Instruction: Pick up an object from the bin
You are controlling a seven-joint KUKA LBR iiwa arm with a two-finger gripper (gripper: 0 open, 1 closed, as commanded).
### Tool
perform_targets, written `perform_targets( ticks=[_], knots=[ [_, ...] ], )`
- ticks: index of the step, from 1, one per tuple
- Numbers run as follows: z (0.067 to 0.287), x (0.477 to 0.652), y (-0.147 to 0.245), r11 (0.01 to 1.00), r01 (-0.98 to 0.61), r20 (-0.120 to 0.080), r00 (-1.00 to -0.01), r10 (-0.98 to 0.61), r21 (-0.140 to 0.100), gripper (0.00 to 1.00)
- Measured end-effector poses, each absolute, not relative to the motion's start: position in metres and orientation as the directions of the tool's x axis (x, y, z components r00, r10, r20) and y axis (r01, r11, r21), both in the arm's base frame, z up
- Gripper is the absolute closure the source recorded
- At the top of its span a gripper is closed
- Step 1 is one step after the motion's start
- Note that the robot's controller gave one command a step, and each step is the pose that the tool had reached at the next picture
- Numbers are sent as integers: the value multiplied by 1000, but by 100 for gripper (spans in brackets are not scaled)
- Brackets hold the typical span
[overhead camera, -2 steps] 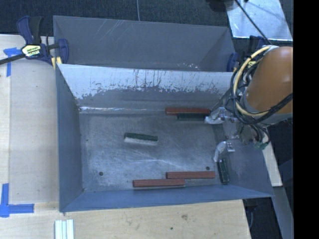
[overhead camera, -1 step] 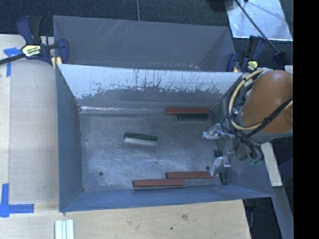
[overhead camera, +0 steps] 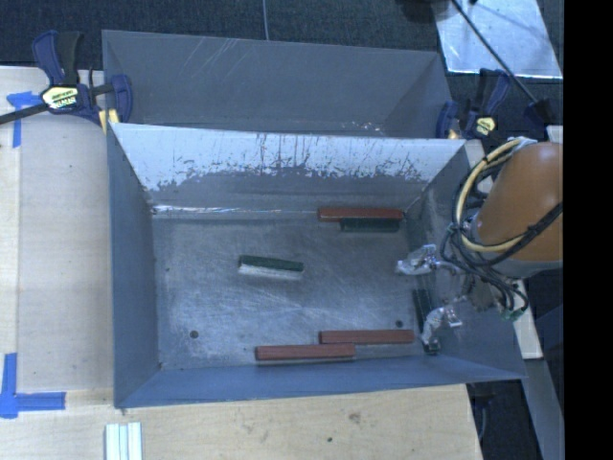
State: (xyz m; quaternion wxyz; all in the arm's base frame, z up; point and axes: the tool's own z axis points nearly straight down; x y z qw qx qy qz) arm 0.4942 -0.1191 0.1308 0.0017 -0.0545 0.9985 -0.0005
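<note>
The grey sheet-metal bin (overhead camera: 134, 257) has sloped walls and a scuffed, scratchy floor. The two-finger gripper (overhead camera: 428, 292) sits low by the right wall, silvery fingers spread apart, a dark green bar partly between them. Next closest is a flat reddish-brown stick (overhead camera: 367, 336) at front right, its right end just beside one fingertip. A second brown stick (overhead camera: 305, 353) touches its left end. A dark green bar with a whitish edge (overhead camera: 271, 267) lies mid-floor.

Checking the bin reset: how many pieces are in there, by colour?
Reddish-brown bars: 3
Dark green bars: 3
Total: 6
</note>
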Motion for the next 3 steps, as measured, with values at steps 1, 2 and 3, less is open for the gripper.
perform_targets(
  ticks=[1, 2, 3],
  knots=[
    [77, 493, -89, 981, -194, -30, -980, -194, -8, 100],
    [77, 493, -89, 981, -194, -30, -980, -195, -8, 100],
    [227, 515, -61, 908, -420, -10, -908, -420, -5, 100]
  ],
)
